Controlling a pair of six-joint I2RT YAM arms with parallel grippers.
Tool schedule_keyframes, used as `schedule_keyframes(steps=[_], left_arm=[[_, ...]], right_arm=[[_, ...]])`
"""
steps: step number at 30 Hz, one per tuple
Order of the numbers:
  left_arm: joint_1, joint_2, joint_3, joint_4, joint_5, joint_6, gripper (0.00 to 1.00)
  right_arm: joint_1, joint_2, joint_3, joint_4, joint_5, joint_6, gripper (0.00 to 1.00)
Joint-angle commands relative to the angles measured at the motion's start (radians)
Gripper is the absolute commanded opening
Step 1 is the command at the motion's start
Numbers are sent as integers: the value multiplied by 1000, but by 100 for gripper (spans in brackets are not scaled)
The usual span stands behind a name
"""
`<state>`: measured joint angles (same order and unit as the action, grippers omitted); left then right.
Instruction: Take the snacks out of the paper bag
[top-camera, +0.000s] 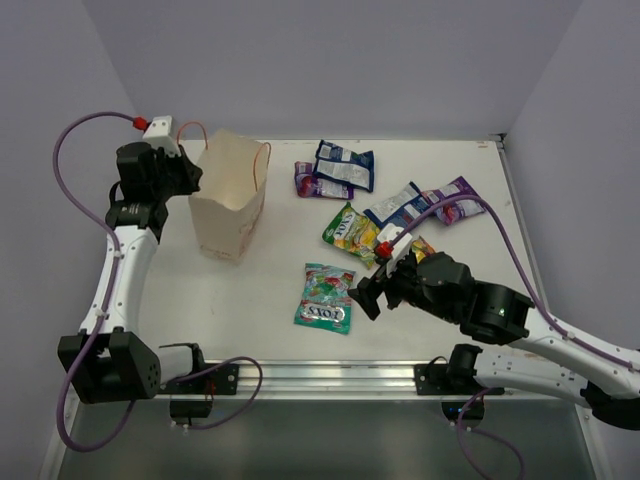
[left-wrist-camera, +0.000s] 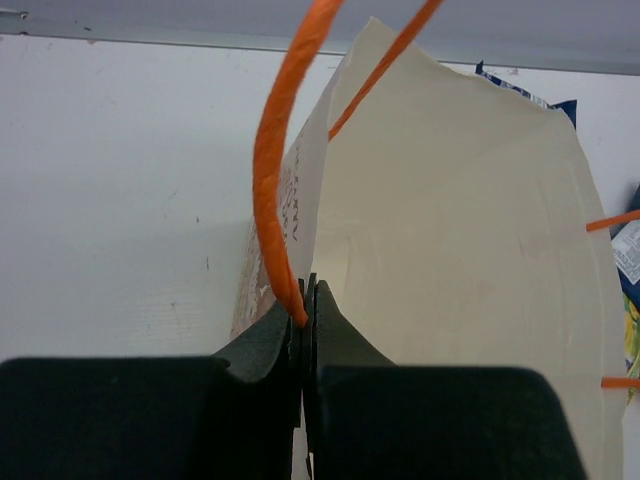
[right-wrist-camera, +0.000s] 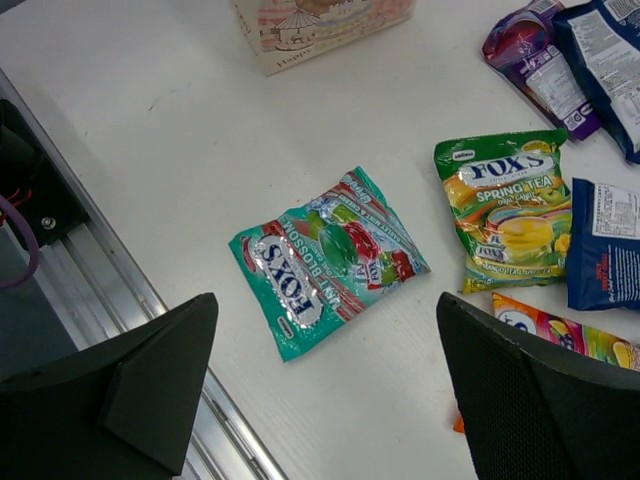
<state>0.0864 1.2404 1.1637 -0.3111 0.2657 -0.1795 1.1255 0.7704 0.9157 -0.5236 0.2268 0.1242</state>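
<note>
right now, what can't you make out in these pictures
- Paper bag bottom: top view, hidden by its own walls; left wrist view, blocked by the left gripper. Whether it is empty cannot be told.
- Orange packet: right wrist view, partly covered by the right gripper and cut by the edge.

The left gripper (top-camera: 186, 172) is clamped on the thin orange loop handle (left-wrist-camera: 275, 180) at the rim of the beige paper carrier bag (top-camera: 228, 205). The bag stands upright on the white table (top-camera: 250, 300), directly ahead of that gripper's fingers. The right gripper (top-camera: 362, 298), jaws spread wide, hangs over the teal-pink foil packet (right-wrist-camera: 325, 262), with the bag further ahead of it. On its far-edge side lies the green-yellow foil packet (right-wrist-camera: 508, 205), and the orange-red foil packet (right-wrist-camera: 550, 330) sits partly under the finger there. Beyond these lie the blue-white foil packets (top-camera: 345, 165) and the purple foil packets (top-camera: 312, 180).
</note>
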Motion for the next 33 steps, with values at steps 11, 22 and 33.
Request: schedule_keyframes(steps=[11,22,33], left_arm=[[32,-67,-25,24,-5,9,44],[32,-206,44,-146,-112,58,94],[-56,-476,70,-258,-301,101,100]], right_arm=[[-3,-3,14,-3,22,11,94],[-3,-11,84,-27,187,72,99],[-415,44,288,-12,149,92,99]])
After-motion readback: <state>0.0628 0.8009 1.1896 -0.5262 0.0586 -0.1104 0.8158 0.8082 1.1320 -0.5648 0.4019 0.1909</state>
